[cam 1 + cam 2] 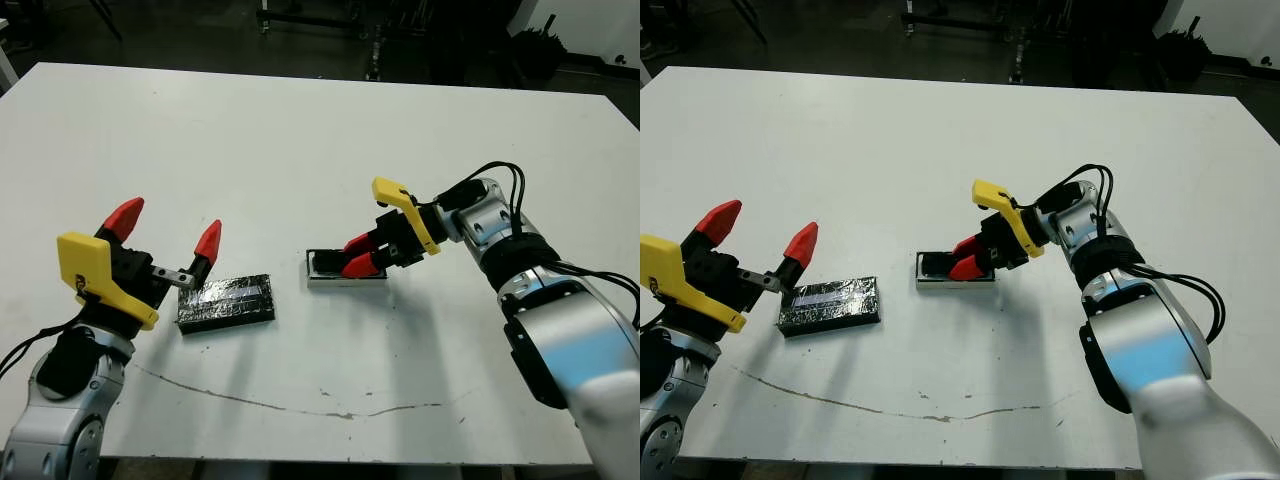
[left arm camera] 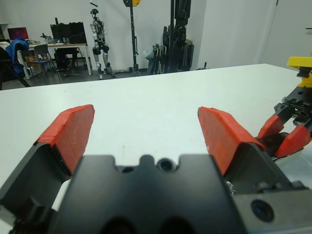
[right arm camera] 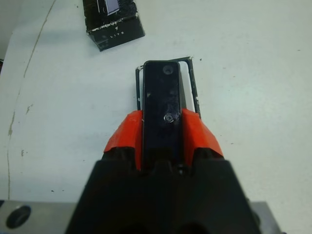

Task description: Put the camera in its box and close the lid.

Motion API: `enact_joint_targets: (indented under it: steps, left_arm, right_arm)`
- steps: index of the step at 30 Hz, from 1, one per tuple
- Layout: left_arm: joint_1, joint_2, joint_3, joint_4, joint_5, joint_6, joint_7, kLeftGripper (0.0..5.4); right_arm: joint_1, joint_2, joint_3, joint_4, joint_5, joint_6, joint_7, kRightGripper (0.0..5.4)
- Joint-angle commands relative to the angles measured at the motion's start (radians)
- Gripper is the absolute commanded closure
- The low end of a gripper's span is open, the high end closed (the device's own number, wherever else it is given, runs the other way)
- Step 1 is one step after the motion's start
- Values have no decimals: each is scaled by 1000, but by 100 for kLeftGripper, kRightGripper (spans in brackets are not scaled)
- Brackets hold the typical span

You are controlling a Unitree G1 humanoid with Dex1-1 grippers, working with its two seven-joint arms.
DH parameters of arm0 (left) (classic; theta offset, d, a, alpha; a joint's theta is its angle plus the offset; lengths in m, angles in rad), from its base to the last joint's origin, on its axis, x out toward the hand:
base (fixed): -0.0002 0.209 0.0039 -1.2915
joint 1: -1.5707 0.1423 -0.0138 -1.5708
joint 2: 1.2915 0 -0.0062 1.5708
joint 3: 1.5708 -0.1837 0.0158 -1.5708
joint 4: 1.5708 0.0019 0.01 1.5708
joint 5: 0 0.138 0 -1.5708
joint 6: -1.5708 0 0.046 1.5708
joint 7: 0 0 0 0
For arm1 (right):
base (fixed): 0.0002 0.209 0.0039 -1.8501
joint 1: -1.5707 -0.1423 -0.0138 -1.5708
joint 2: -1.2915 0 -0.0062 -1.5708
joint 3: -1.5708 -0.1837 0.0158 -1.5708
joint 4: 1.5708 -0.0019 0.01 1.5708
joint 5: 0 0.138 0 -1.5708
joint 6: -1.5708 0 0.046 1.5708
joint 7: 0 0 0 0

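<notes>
The camera [image 3: 161, 97], a narrow black bar, is clamped between the red fingers of my right gripper [image 1: 353, 254], which is shut on it. It lies lengthwise over the open box [image 1: 345, 277], whose thin black rim [image 3: 193, 83] and white inside show alongside it. Whether the camera touches the box floor I cannot tell. The glossy black lid [image 1: 226, 300] lies flat on the table left of the box, a short gap between them. My left gripper [image 1: 167, 230] hovers open just left of the lid, one fingertip [image 1: 208, 243] above its far-left corner, holding nothing.
A thin dark crack or line [image 1: 300, 408] runs across the white table [image 1: 300, 140] near its front edge. Beyond the table's far edge stand dark stands, a desk and a humanoid figure [image 2: 99, 41].
</notes>
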Motion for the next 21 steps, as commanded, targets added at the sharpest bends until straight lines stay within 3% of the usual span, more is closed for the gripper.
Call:
enact_joint_targets:
  steps: [1,10,15,21]
  left_arm:
    - [8,10,0,-5,2,11,-3,0]
    - [3,12,-2,-5,6,17,-1,0]
    - [3,11,-1,-3,3,16,-4,0]
    - [7,10,-6,-8,13,14,1,0]
  right_arm:
    - [37,12,21,19,-41,-8,10,373]
    - [54,8,13,-20,-45,6,-53,373]
    - [63,11,4,-23,-38,-43,-48,373]
    - [56,10,9,-22,-49,-18,-50,373]
